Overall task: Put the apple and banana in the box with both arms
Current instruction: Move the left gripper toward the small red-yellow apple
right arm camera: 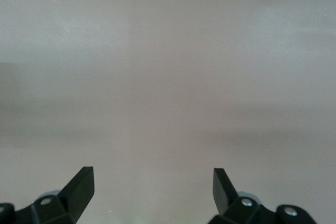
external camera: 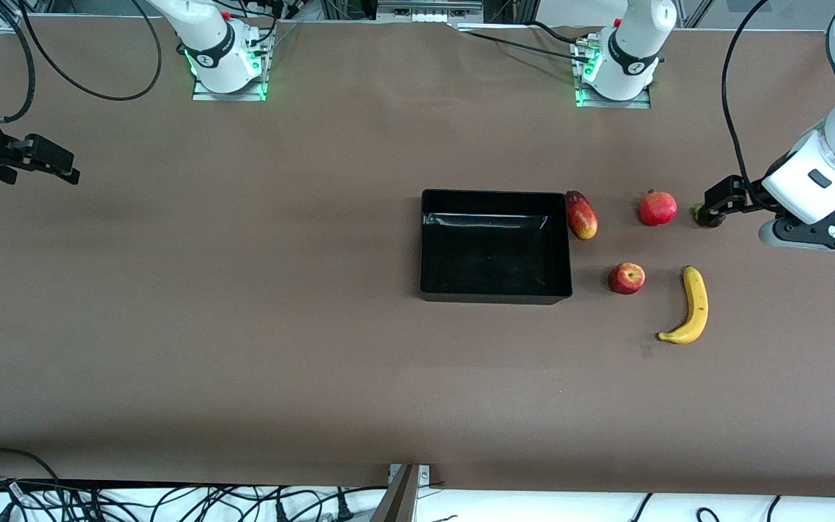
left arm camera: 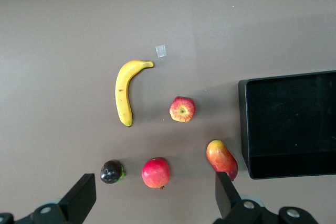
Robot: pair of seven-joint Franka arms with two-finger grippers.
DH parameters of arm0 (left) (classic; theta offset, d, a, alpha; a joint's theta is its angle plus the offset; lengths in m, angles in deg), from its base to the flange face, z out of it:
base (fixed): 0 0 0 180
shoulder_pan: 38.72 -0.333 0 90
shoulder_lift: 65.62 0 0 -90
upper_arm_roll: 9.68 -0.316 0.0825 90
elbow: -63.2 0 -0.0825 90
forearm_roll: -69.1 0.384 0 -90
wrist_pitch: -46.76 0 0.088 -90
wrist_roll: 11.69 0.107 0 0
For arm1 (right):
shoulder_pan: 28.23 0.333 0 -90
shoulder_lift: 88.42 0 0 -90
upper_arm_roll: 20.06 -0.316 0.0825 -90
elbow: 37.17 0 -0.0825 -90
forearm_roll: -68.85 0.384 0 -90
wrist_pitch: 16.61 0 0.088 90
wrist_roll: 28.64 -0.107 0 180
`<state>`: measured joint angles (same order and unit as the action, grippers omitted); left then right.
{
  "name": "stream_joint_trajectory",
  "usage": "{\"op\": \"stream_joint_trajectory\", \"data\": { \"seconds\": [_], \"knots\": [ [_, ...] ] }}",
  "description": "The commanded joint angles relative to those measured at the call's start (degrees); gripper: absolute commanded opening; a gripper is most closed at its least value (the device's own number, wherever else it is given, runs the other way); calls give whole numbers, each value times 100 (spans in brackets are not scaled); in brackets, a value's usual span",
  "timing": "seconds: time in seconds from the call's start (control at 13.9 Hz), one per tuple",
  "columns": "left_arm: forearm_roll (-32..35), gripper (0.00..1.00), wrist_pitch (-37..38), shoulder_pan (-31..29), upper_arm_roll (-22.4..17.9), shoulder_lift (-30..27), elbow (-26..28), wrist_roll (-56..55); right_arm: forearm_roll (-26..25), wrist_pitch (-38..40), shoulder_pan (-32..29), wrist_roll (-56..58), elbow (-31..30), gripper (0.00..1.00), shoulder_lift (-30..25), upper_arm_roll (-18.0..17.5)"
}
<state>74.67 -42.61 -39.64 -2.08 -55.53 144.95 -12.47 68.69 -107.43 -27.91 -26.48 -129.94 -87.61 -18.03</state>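
A: Where are the fruits we want?

B: The apple point(external camera: 627, 278) sits in the right middle of the front picture, just next to the box point(external camera: 496, 290). The banana point(external camera: 689, 307) lies a little more to the right and a bit lower down. Both are on the table, not in the box yet.

A: Which way does the banana point?

B: It runs up and down in the front picture, with its curved end at the bottom.

A: Which gripper is closer?

B: The left gripper point(external camera: 715, 206), I think. It hangs at the right edge of the picture, high above the table. Its two fingers point(left arm camera: 79, 198) stand wide apart and hold nothing. The fruits lie toward the box from it.

A: And the other one?

B: The right gripper point(external camera: 44, 163) waits way over at the left edge, well apart from every fruit. Its fingers point(right arm camera: 81, 187) are wide apart too, and it sees only bare table.
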Motion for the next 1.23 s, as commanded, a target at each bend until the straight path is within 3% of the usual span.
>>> {"op": "stream_joint_trajectory", "data": {
  "seconds": [0.0, 0.58, 1.01, 1.15],
  "knots": [
    [75, 100, 42, -41, -39, -182, -89, 95, 86, 74, -85, -23, 30, 100, -19, -54],
    [40, 100, 69, -295, -48, -165, 648, 60, 86, 82, -85, -40, 22, 100, -19, -54],
    [-12, 100, -1432, -410, -30, -121, 2001, 78, 95, 82, -85, -31, 22, 100, -19, -72],
    [-4, 100, -2239, -357, 13, -7, 2475, 69, 95, 82, -85, -40, 30, 100, -19, -63]
  ]
}}
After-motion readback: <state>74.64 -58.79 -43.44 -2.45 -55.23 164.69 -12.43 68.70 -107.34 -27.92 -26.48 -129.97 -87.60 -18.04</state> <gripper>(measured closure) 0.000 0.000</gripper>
